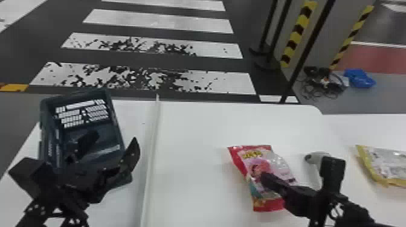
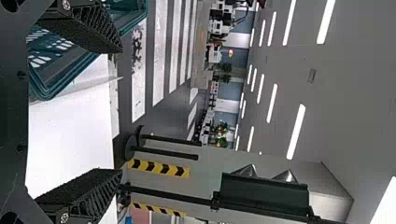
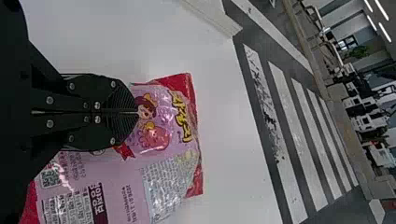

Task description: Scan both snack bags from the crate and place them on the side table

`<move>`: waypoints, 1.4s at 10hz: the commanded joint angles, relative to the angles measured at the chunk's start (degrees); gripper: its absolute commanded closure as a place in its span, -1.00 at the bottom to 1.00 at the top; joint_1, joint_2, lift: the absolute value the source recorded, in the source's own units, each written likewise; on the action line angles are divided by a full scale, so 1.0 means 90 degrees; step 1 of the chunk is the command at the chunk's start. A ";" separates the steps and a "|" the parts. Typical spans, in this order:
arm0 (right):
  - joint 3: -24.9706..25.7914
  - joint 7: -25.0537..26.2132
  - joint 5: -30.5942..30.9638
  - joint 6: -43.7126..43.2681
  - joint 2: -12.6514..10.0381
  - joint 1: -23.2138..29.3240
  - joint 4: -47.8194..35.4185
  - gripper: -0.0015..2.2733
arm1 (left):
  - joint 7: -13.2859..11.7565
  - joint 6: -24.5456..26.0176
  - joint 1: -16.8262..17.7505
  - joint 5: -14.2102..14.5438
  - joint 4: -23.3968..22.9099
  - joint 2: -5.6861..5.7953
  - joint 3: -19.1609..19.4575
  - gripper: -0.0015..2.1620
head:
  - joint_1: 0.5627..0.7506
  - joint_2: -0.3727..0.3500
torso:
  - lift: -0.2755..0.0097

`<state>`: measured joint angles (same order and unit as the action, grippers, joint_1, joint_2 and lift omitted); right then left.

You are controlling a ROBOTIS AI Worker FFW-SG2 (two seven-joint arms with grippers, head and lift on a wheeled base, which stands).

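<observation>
Two white tables bear crate (image 1: 90,139), scanner (image 1: 315,157), two bags (image 1: 279,163).

The pink snack bag (image 3: 161,135) carries Korean print: big yellow lettering (image 3: 182,114) with a dark outline by its red edge, and pale lettering on a dark label (image 3: 98,205). Near that label are a square code (image 3: 50,178) and small lines of text, and a whitish panel (image 3: 166,186) holds tightly packed fine print, too small to read. On the yellow-edged snack bag (image 1: 389,163), any print is too blurred to tell
</observation>
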<state>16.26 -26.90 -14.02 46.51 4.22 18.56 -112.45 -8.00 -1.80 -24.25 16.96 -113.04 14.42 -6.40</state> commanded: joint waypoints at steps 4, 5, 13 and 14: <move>-0.0313 0.0000 0.0025 -0.0348 -0.0020 0.0037 0.0336 0.99 | 0.0000 -0.0020 -0.0001 0.0020 0.0031 0.0009 0.0008 -0.92 | 0.41 -0.25 | 0.26; -0.0205 0.0010 -0.0053 -0.0328 -0.0049 0.0056 0.0112 0.99 | 0.0000 -0.0020 0.0009 0.0010 0.0031 -0.0001 0.0008 -0.92 | 0.41 -0.23 | 0.26; 0.0908 0.0411 0.0249 -0.0523 -0.0098 -0.0354 0.0532 0.99 | -0.0020 -0.0039 0.0028 0.0010 -0.0008 0.0009 -0.0051 -0.92 | 0.41 -0.59 | 0.26; 0.0888 0.0411 0.0396 -0.0523 -0.0088 -0.0363 0.0600 0.99 | -0.0020 -0.0039 0.0028 0.0010 -0.0008 0.0009 -0.0060 -0.92 | 0.41 -0.62 | 0.26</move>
<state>24.33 -23.19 -11.34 41.81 3.34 15.37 -107.58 -8.17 -2.15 -24.02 17.05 -113.11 14.51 -6.86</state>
